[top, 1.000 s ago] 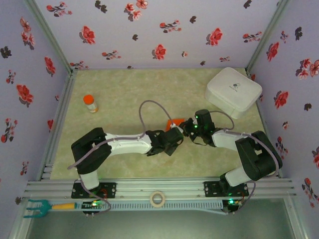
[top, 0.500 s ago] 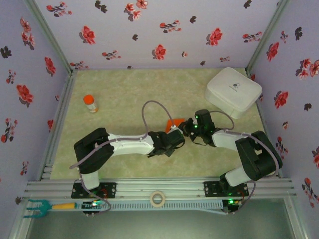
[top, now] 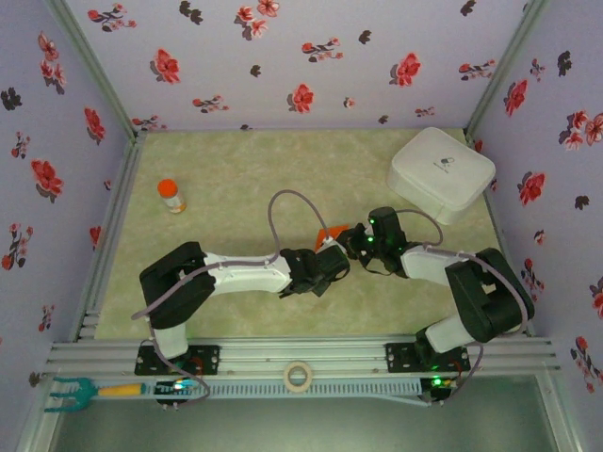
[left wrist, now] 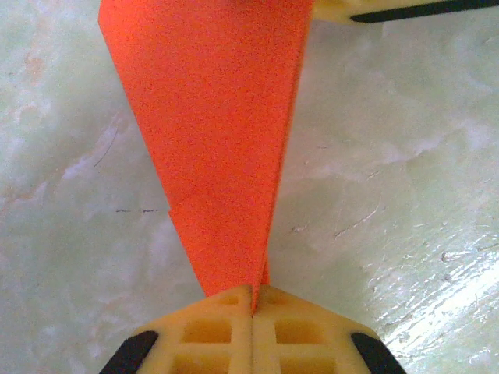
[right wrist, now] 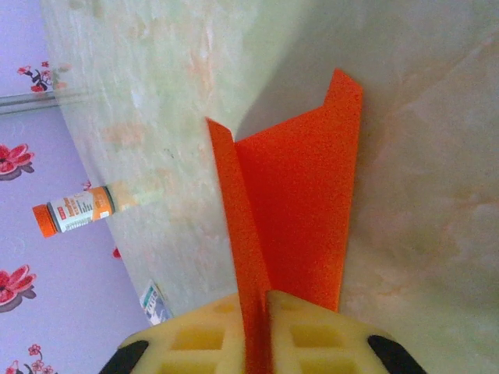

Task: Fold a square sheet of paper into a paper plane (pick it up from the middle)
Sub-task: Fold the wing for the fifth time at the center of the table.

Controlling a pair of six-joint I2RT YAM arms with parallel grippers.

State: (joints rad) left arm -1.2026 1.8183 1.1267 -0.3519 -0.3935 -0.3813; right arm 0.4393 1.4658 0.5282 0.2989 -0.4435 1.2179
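Paper plane (left wrist: 210,140), a slim creased dart of thin bright orange-red paper, sits at the middle of the pale marbled surface (top: 236,179), between both arms. The left pincer (left wrist: 253,290) has its jaws pressed together on the pointed tip, at 6 o'clock in its wrist view. The right pincer (right wrist: 253,304) straddles the wider tail; whether it clamps or merely brackets it, I cannot tell. It looks featherlight, floppy and easily crumpled, so I'd hold along the stiffer centre crease. From above, the arms hide most of it.
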